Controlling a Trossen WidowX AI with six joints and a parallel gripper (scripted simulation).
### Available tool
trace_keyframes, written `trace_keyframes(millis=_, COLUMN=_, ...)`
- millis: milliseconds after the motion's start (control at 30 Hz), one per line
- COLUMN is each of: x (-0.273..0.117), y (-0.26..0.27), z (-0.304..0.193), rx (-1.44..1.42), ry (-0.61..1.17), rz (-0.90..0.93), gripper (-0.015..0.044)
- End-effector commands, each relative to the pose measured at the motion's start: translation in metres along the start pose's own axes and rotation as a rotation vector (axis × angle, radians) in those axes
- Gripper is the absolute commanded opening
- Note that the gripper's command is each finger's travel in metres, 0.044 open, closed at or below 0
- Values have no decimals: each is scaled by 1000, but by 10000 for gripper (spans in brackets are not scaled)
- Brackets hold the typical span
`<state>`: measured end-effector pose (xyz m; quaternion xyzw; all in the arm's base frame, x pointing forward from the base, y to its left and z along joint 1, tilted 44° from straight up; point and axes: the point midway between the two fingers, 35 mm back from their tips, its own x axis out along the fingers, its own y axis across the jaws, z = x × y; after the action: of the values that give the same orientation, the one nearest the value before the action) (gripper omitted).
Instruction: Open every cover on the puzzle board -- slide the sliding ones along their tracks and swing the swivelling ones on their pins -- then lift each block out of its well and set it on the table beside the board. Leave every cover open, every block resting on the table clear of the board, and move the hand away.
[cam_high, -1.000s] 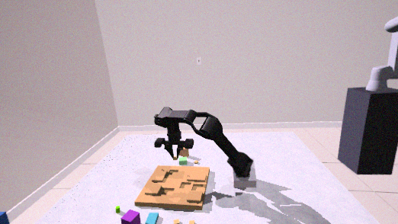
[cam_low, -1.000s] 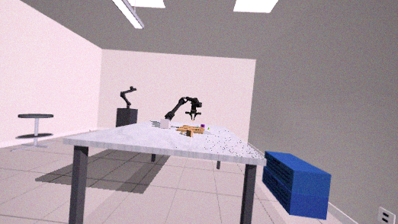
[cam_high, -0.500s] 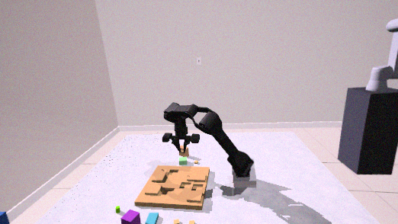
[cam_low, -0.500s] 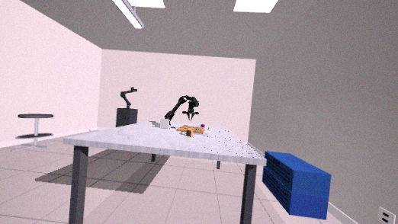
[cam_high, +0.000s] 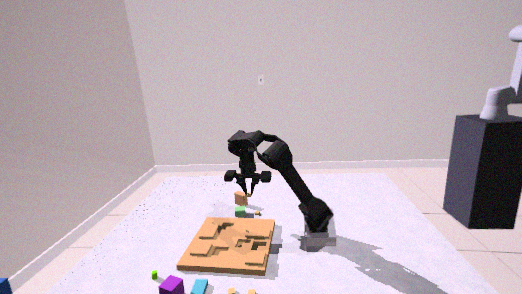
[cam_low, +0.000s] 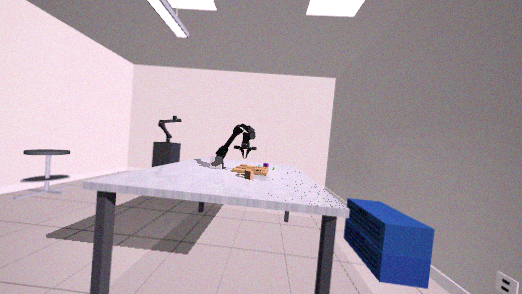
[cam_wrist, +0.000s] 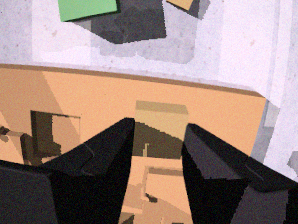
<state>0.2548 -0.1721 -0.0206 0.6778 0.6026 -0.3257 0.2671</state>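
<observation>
The orange puzzle board (cam_high: 220, 263) (cam_wrist: 220, 107) lies flat on the table, with raised same-coloured covers and several dark recesses; exact cover positions are hard to tell. One square well (cam_wrist: 65, 134) shows uncovered in the wrist view. My gripper (cam_high: 248, 195) (cam_low: 245, 157) (cam_wrist: 158, 131) points down, raised high above the table near the board's back edge. It is shut on a pale yellow block (cam_wrist: 161, 131), partly in shadow. Behind the board a green block (cam_high: 240, 211) (cam_wrist: 87, 7) and a small yellow block (cam_high: 257, 213) (cam_wrist: 183, 4) rest on the table.
An orange block (cam_high: 240, 198) (cam_low: 248, 175) stands behind the green one. In front of the board are a small green piece (cam_high: 154, 275), a purple cube (cam_high: 171, 285), a light-blue block (cam_high: 199, 286) and two small yellow pieces (cam_high: 231, 291) (cam_high: 251, 291). The arm's base stands right of the board.
</observation>
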Motion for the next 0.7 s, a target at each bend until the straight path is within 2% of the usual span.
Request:
trace_keyframes(millis=0, x=6, y=-14, z=15, rx=1, ry=9, rz=-15, gripper=80)
trace_keyframes(millis=667, x=19, y=-73, z=68, rx=-12, ry=49, rz=-21, gripper=80)
